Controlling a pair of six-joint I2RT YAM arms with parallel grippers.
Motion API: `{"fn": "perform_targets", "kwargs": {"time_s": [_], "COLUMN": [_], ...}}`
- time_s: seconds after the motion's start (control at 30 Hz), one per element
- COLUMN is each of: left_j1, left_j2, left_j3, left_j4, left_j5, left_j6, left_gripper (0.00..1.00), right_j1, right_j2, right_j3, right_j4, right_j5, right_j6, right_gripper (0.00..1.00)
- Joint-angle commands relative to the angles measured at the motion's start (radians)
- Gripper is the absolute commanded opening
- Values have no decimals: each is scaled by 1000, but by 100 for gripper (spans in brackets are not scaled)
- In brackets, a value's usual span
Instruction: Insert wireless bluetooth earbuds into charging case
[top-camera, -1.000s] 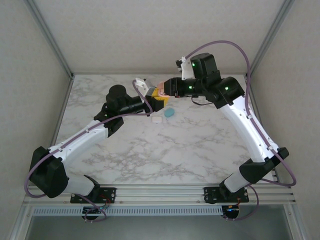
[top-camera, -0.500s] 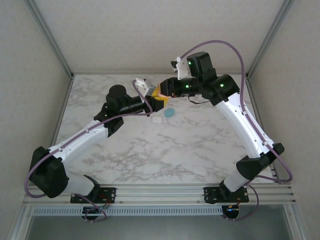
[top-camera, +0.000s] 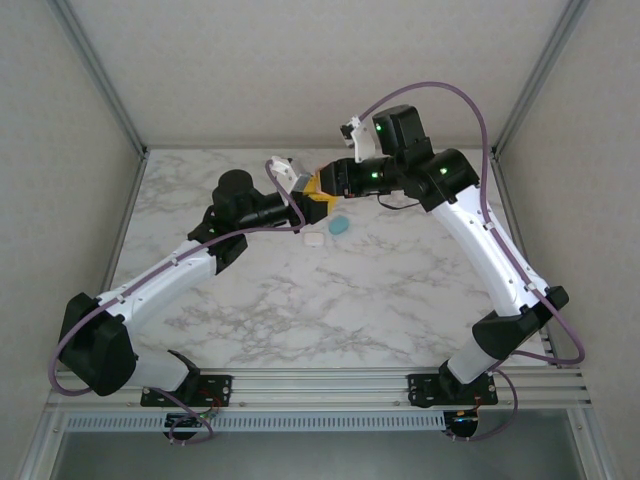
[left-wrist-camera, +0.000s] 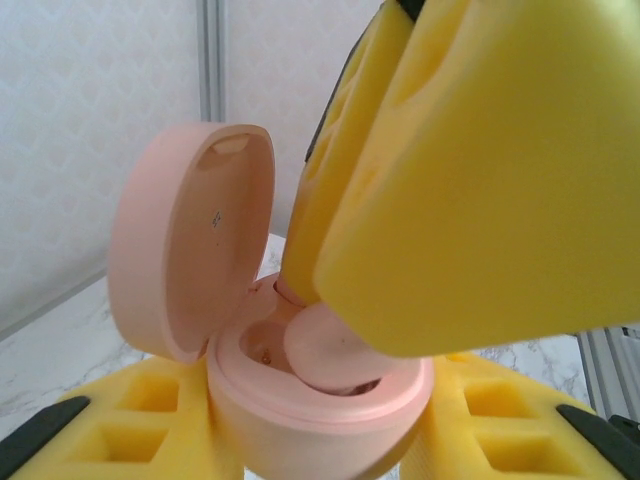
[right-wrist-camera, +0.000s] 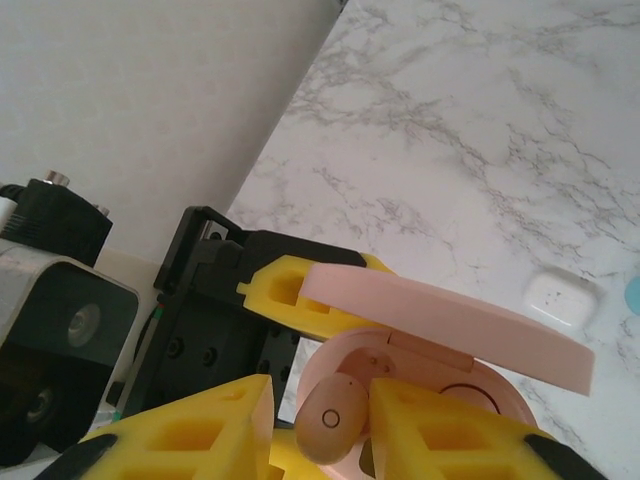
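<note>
My left gripper (left-wrist-camera: 320, 445) is shut on the base of a pink charging case (left-wrist-camera: 300, 425), held above the table with its lid (left-wrist-camera: 190, 250) swung open. My right gripper (right-wrist-camera: 322, 420) comes in over the case, part open around a pink earbud (right-wrist-camera: 330, 418). The earbud (left-wrist-camera: 330, 350) sits tilted, its lower part inside the case's near socket and its top above the rim. The other socket (right-wrist-camera: 470, 385) lies under the lid (right-wrist-camera: 450, 320). In the top view the two grippers meet at the back middle of the table, left gripper (top-camera: 303, 203) against right gripper (top-camera: 318, 187).
A small white case (top-camera: 314, 240) and a teal case (top-camera: 340, 225) lie on the marble table (top-camera: 400, 290) just in front of the grippers. The white case (right-wrist-camera: 562, 298) also shows under the right wrist. The back wall is close behind.
The right arm has moved slightly left, its gripper still over the case. The left arm has stayed still with the case.
</note>
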Motion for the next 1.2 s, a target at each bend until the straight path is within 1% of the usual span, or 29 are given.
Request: {"fn": "perform_targets", "kwargs": {"time_s": [0.0, 0.13, 0.27, 0.43, 0.7, 0.9, 1.07, 1.17], "left_j1": [-8, -8, -8, -8, -9, -9, 5, 18], "left_j2": [-27, -35, -34, -33, -32, -27, -24, -24], "left_j3": [27, 27, 34, 36, 35, 38, 41, 48], "left_j4": [21, 7, -10, -10, -11, -19, -36, -64], "left_j5": [26, 25, 27, 27, 25, 20, 56, 115], "left_j6": [15, 27, 39, 41, 40, 48, 53, 63], "left_gripper": [6, 6, 6, 6, 6, 6, 6, 6], "right_j1": [0, 0, 0, 0, 2, 10, 10, 9], "right_j2": [18, 41, 55, 84, 115, 139, 86, 31], "right_j3": [57, 96, 101, 131, 154, 201, 173, 111], "right_j4": [-72, -121, -108, -130, -148, -214, -172, -115], "right_j5": [4, 23, -10, 5, -22, 25, 24, 49], "right_j6": [-41, -56, -50, -42, -49, -85, -149, -203], "right_gripper": [32, 31, 31, 32, 31, 28, 27, 26]}}
